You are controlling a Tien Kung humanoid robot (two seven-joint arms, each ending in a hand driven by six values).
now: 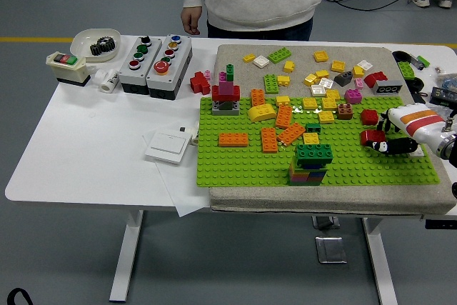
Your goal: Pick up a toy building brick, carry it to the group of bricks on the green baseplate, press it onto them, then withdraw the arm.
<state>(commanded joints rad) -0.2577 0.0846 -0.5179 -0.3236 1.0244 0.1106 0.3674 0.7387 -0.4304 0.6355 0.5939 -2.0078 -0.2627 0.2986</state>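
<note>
At the frame's right edge, the right hand [389, 137] has its fingers around a red brick [371, 136] on the baseplate [243, 166], low for a firm grip; the brick stack [312, 162] waits at centre.
</note>
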